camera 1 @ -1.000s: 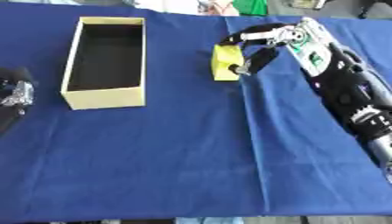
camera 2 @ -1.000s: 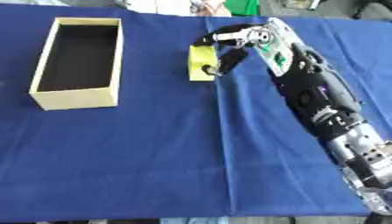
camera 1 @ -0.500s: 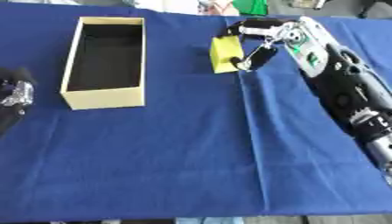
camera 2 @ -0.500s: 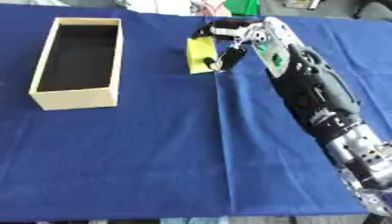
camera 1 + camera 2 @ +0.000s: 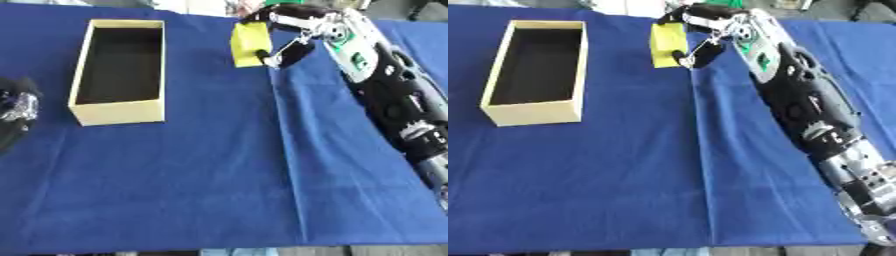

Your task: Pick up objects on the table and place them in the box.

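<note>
blue cloth [image 5: 201,170] is covering the whole table | a long crease is running down it right of centre | pale clutter is showing at the far edge

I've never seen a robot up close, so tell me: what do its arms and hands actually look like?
The right arm is chunky and mostly black, with silvery metal joints towards the lower end and a green patch on a pale panel near the wrist. Its right hand has slim fingers in black and silver. Of the left hand, only a dark shape with grey parts shows at the picture's left edge.
</note>
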`<act>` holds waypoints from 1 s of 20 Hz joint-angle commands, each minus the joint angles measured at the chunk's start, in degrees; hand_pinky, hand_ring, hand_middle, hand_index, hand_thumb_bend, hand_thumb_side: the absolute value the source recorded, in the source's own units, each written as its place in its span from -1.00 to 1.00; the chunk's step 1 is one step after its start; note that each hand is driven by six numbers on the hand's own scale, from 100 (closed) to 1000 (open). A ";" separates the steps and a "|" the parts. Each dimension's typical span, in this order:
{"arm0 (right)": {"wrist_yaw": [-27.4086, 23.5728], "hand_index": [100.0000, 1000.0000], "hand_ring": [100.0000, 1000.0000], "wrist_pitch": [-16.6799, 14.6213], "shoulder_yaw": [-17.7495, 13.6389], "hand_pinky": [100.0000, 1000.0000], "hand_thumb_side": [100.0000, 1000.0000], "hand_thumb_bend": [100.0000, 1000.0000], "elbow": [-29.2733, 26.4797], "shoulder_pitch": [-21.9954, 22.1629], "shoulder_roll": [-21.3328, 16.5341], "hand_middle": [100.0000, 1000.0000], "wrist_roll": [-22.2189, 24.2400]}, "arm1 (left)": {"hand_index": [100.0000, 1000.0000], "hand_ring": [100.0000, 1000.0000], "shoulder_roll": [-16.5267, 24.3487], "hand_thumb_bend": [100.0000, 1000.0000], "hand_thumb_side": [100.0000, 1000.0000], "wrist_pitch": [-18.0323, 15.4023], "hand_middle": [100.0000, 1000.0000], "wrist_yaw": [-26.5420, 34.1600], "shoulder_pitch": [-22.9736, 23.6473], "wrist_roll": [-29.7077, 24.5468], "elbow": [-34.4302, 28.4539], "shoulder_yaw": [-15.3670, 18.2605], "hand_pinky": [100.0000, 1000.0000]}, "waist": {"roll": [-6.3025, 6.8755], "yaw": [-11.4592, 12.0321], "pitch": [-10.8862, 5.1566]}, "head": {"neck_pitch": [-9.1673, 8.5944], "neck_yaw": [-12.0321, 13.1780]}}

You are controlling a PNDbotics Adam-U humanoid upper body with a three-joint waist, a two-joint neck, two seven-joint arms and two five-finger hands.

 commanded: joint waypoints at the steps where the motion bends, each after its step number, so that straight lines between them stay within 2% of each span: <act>1: -1.07 0.58 0.72 -0.05 -0.49 0.56 -1.00 -1.00 -2.60 -2.55 -1.31 -0.12 -0.14 | -0.15 0.05 0.66 -1.00 -0.68 -0.06 -0.43 0.21 -0.69 -0.10 -0.63 -0.09 -0.41 | 0.18 0.28 -1.47 | -0.23 -0.51; 11: 2.01 0.62 0.72 -0.91 -0.19 0.56 -1.00 -1.00 0.30 -8.73 5.80 -0.10 0.34 | -0.15 0.06 -0.23 -1.00 -0.68 -0.21 -0.43 0.42 -1.15 -1.97 -0.40 -1.80 -0.41 | -0.06 3.77 -1.96 | -0.83 -2.34; 20: 6.98 0.67 0.72 -1.97 0.09 0.56 -1.00 -1.00 5.51 -10.15 13.41 -0.03 -0.25 | -0.15 0.06 -1.11 -1.00 -0.67 -0.38 -0.43 0.79 -1.92 -3.03 -0.57 -2.66 -0.40 | 0.08 6.02 -1.85 | -1.13 -3.76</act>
